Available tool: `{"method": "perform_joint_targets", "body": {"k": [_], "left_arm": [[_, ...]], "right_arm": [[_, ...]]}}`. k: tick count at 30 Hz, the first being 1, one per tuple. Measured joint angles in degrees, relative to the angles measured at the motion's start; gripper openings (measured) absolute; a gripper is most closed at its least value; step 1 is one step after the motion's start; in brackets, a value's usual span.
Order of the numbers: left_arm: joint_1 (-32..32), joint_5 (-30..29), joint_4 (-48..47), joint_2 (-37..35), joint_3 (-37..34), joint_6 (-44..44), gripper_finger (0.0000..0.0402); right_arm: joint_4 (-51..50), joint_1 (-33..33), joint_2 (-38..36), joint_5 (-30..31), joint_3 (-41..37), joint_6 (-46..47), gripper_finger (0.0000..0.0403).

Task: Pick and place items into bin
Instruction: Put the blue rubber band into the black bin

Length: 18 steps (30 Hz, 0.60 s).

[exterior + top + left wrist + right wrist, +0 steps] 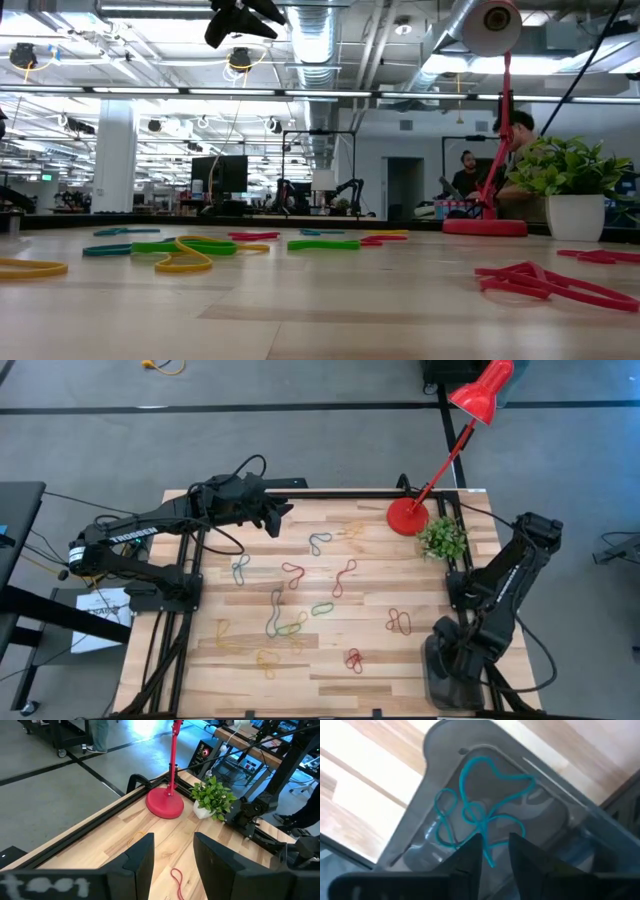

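Observation:
Several thin loops in red, blue, green and yellow lie flat on the wooden table, among them a blue one (pixel 320 543), a green one (pixel 322 608) and a red one (pixel 353 660). The dark grey bin (pixel 440 685) sits at the table's near right corner. My right gripper (pixel 495 852) is open, pointing down into the bin (pixel 445 755), where a teal loop (pixel 470 810) lies on the floor. My left gripper (pixel 283 512) is open and empty, high over the table's far left part; it also shows in the low view (pixel 245 20). My right gripper stands over the teal loop's near end (pixel 489 856), which reaches into the gap between the two fingers. I cannot tell whether a finger touches it. The loop lies flat on the bin's floor.
A red lamp with a round base (pixel 408 517) and a small potted plant (pixel 442 538) stand at the table's far right. Black rails run along the table's far and left edges. Loops are scattered over the table's middle and near left.

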Motion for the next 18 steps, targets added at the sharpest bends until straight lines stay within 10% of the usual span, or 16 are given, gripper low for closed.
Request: {"method": "perform_joint_targets", "body": {"k": [18], "left_arm": [[0.0,0.0,0.0,0.0,0.0,0.0,0.0127]], "right_arm": [[8.72,-7.69,-3.44,-9.0,5.25,-7.08,0.016]]}}
